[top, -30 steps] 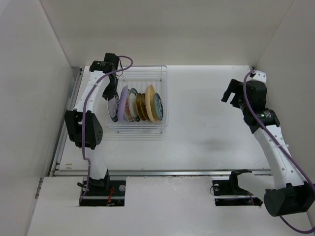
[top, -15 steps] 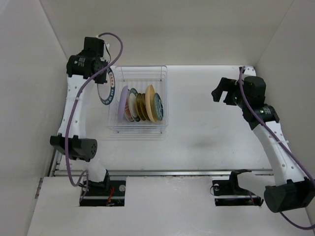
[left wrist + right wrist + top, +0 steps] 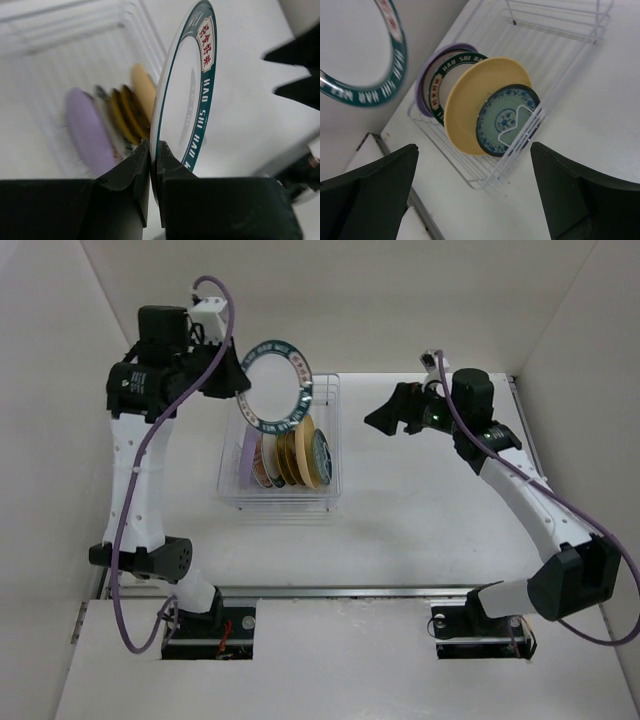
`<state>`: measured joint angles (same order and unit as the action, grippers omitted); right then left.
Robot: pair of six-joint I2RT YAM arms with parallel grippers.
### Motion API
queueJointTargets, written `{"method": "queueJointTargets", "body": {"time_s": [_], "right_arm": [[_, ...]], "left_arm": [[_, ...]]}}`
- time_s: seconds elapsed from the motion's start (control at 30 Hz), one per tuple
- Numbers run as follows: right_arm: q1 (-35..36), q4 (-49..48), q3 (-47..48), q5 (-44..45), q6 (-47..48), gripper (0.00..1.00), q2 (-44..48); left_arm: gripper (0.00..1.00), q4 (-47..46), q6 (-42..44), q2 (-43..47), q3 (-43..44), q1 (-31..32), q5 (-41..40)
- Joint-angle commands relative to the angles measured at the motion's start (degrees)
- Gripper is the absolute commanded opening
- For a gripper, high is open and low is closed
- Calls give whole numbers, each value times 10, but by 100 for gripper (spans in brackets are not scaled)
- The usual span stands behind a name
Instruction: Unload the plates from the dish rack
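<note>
Above the white wire dish rack (image 3: 283, 502), our left pincer (image 3: 238, 388) clenched the edge of a round white plate with a dark teal lettered rim (image 3: 278, 385); our right pincer (image 3: 385, 412) hung released nearby, with the other plates (image 3: 290, 455) racked upright.

White dish rack (image 3: 560, 30), yellow plate (image 3: 470, 107) and teal patterned plate (image 3: 502, 120) upright inside, blurred teal-rimmed plate (image 3: 395, 67) seemingly aloft at left
</note>
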<state>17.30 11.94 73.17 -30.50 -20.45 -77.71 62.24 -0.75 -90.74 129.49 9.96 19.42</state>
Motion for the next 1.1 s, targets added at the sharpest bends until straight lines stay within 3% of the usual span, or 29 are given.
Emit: {"method": "queueJointTargets", "body": {"time_s": [0.0, 0.3, 0.37, 0.43, 0.47, 0.5, 0.57, 0.67, 0.83, 1.0, 1.07], "right_arm": [[11, -96, 30, -65, -45, 100, -35], [41, -151, 49, -104, -86, 98, -146], [41, -158, 55, -119, -100, 79, -161], [41, -166, 60, -136, -112, 51, -180], [41, -166, 60, -136, -119, 15, -180], [41, -166, 60, -142, -126, 0, -187], [41, -166, 60, -136, -126, 0, -187], [35, -171, 55, -120, -136, 0, -160], [-26, -166, 21, -41, -179, 0, -89], [-96, -104, -22, 107, -223, 0, -18], [-115, -58, -28, 204, -238, 0, -12]], "left_arm": [[0, -24, -18, -55, -31, 25, 234], [0, -10, 15, -131, -18, 63, 287], [0, -5, 15, -137, -18, 63, 292], [0, -5, 15, -142, -18, 63, 292], [0, -5, 20, -142, -18, 63, 292], [0, -5, 20, -142, -18, 63, 292], [5, 1, 26, -147, -18, 63, 281], [50, 6, 31, -158, -7, 63, 212], [100, 29, 44, -152, 34, 63, 27], [100, 7, 50, -107, 27, 63, -144], [100, 12, 57, -107, 22, 63, -211]]}}
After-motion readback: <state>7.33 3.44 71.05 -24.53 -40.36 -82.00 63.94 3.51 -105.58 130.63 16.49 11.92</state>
